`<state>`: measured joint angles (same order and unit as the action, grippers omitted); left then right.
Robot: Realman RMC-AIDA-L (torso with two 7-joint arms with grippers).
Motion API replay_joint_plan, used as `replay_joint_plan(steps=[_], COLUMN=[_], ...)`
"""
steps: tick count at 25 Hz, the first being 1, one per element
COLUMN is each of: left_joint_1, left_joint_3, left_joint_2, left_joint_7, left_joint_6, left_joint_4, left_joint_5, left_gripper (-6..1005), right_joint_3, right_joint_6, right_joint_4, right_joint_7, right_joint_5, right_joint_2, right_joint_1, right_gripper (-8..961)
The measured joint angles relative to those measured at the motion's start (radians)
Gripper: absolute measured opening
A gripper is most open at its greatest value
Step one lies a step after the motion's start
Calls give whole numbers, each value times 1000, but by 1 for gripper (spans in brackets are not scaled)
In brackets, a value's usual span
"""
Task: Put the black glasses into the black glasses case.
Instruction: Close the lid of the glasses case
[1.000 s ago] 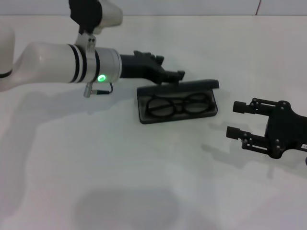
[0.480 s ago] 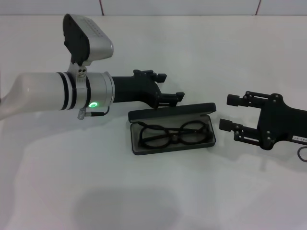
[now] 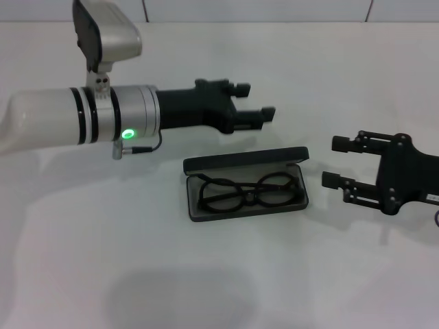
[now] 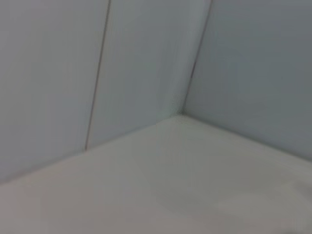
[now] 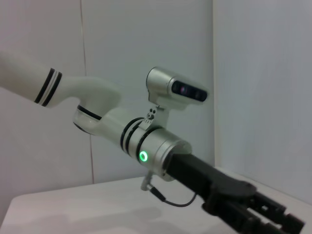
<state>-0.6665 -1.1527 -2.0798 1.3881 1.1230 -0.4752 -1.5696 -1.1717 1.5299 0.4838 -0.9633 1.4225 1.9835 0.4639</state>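
The black glasses case (image 3: pixel 247 190) lies open on the white table in the head view, its lid standing up along the far side. Inside it rest the black glasses (image 3: pixel 250 192), lenses side by side. My left gripper (image 3: pixel 255 104) hovers behind and above the case, open, holding nothing. My right gripper (image 3: pixel 335 163) sits to the right of the case, open, its fingertips pointing at the case's right end and apart from it. The right wrist view shows the left arm (image 5: pixel 161 153) and its dark gripper (image 5: pixel 253 209). The left wrist view shows only wall and table.
The white table (image 3: pixel 137 260) stretches out around the case. A wall rises along its far edge (image 3: pixel 274 14). A small dark ring (image 3: pixel 436 218) shows at the right border beside the right arm.
The left gripper has lifted up and away from the case lid. The case slid toward me and left, then settled. The right gripper closed in, then backed off slightly to the right.
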Motion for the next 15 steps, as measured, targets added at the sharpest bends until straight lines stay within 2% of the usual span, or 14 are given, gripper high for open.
replay_joint_plan(steps=[5, 10, 15], left_joint_1=[1, 1, 7], left_joint_3=[3, 4, -7], left_joint_2=[-5, -4, -2], left_joint_7=[47, 60, 75], left_joint_6=[-10, -8, 47], left_joint_4=[-4, -10, -11], left_joint_5=[-79, -84, -132], left_gripper=[772, 757, 759], right_joint_3=[2, 5, 4], right_joint_6=[10, 9, 3], right_joint_4=[37, 70, 68], right_joint_7=[-2, -7, -7], right_joint_5=[0, -1, -1], right_joint_2=[-15, -18, -20], right_joint_1=[-42, -70, -72], right_gripper=[591, 591, 591])
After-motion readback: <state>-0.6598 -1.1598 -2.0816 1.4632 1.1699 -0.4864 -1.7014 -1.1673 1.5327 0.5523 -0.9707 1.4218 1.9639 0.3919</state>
